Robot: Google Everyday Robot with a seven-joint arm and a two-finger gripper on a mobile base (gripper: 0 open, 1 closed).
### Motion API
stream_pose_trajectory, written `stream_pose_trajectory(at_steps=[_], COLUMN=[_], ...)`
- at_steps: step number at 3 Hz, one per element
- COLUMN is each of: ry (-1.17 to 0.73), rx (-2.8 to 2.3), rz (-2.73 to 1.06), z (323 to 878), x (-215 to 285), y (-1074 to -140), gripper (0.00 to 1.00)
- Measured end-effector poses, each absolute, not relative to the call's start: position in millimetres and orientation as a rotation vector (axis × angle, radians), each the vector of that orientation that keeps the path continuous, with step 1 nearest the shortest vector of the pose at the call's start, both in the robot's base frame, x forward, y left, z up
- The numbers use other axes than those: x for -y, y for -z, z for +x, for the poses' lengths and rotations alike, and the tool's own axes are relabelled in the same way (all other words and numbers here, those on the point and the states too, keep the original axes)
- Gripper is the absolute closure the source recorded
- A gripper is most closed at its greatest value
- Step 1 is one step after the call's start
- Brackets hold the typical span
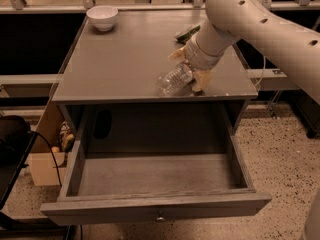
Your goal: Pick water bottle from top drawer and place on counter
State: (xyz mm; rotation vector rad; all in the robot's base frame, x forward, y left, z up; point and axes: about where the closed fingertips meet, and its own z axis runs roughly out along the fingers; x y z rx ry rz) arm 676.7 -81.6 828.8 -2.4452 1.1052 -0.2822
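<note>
Grey table point(125, 59) top, with the placing step under way near its front edge.
The hand point(188, 68) was open around the bottle point(172, 80), which lay tilted at the table surface, above the open drawer point(150, 204). Placing looked nearly done; the next move would call for lifting clear without rolling the bottle off the edge.
</note>
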Motion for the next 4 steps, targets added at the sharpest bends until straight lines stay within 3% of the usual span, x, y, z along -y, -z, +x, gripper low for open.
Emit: stream_pose_trajectory(at_steps=[2, 3, 4], ry=[0.282, 0.282, 0.282], rx=[-1.105, -1.105, -1.105], rz=[-2.445, -2.445, -2.445], z=[676.7, 676.7, 676.7], x=[81.5, 81.5, 81.5], y=[-828.7, -828.6, -828.6], gripper=[0.15, 0.0, 0.0])
